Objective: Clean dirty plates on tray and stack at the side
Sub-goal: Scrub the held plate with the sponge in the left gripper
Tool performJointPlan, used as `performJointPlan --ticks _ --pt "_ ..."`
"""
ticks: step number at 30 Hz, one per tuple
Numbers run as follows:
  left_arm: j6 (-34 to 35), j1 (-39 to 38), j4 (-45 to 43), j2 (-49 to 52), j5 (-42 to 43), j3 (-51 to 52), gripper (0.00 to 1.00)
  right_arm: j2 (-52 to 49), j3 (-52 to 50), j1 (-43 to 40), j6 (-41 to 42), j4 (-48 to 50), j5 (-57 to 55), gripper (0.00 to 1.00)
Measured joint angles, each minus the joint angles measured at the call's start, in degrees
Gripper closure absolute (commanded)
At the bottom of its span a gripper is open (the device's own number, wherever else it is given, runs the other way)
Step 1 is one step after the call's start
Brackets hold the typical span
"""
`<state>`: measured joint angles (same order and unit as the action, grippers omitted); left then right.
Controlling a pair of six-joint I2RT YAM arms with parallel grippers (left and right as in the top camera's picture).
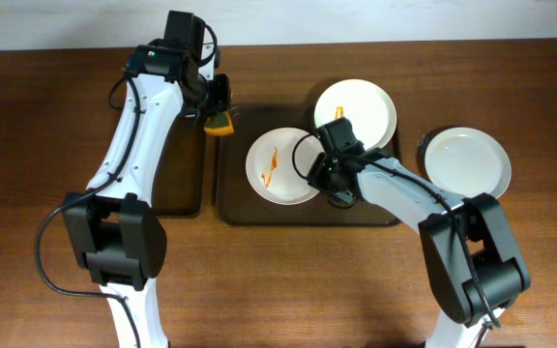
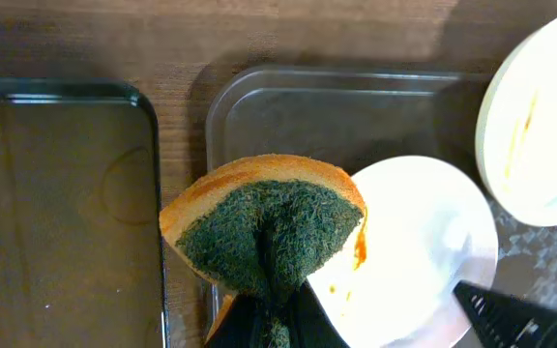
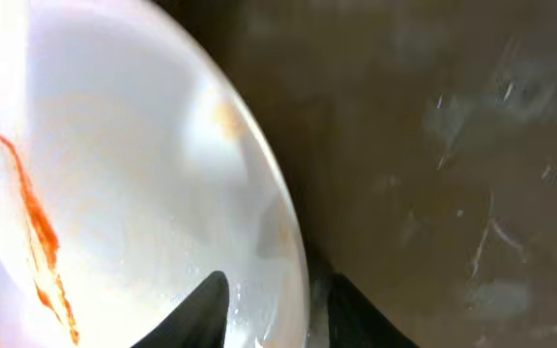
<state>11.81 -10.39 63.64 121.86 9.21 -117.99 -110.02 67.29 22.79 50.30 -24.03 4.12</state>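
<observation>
Left arm: reaches from its base at the near left edge up along the table, elbow raised, wrist bent toward the centre; left gripper (image 1: 217, 108) hangs over the gap between the small black tray (image 1: 177, 174) and the far left corner of the brown tray (image 1: 307, 215). Its fingers (image 2: 269, 324) are closed on a sponge (image 2: 264, 232), green scouring face toward the wrist camera, orange-yellow foam behind it; the sponge sits above the tray's left rim and near the edge of the smeared plate (image 1: 280, 166), whether touching it I cannot tell.

Right arm: stretched low from its base at the near right, forearm angled up and left across the brown tray; right gripper (image 1: 325, 184) at the right edge of the smeared plate. Right wrist view: one finger (image 3: 201, 309) lies over the plate's inner surface, the other (image 3: 351, 309) outside the rim over bare tray; the rim runs between them, not yet pinched.

Plates: smeared plate lies in the middle-left of the brown tray, with an orange-red streak (image 3: 37, 232) across it; second plate (image 1: 356, 111) sits at the tray's far right corner, part of it over the rim, a small orange mark near its upper left; third plate (image 1: 467, 161) is plain white, on the table to the right, off the tray and apart from the other two.
</observation>
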Motion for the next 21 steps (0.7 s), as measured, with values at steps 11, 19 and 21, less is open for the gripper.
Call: performJointPlan --ticks 11,19,21 --pt "-18.16 -4.24 -4.55 4.02 9.77 6.73 1.0 -0.11 0.13 -0.96 -7.56 0.35 1.95 0.96" --pt "-10.01 -7.82 -6.08 13.64 7.32 7.28 1.0 -0.2 0.17 -0.96 -7.89 0.46 2.29 0.96" --pt "-8.92 -7.87 -4.07 13.62 6.84 7.26 1.0 -0.2 0.17 -0.96 -8.09 0.52 2.62 0.96"
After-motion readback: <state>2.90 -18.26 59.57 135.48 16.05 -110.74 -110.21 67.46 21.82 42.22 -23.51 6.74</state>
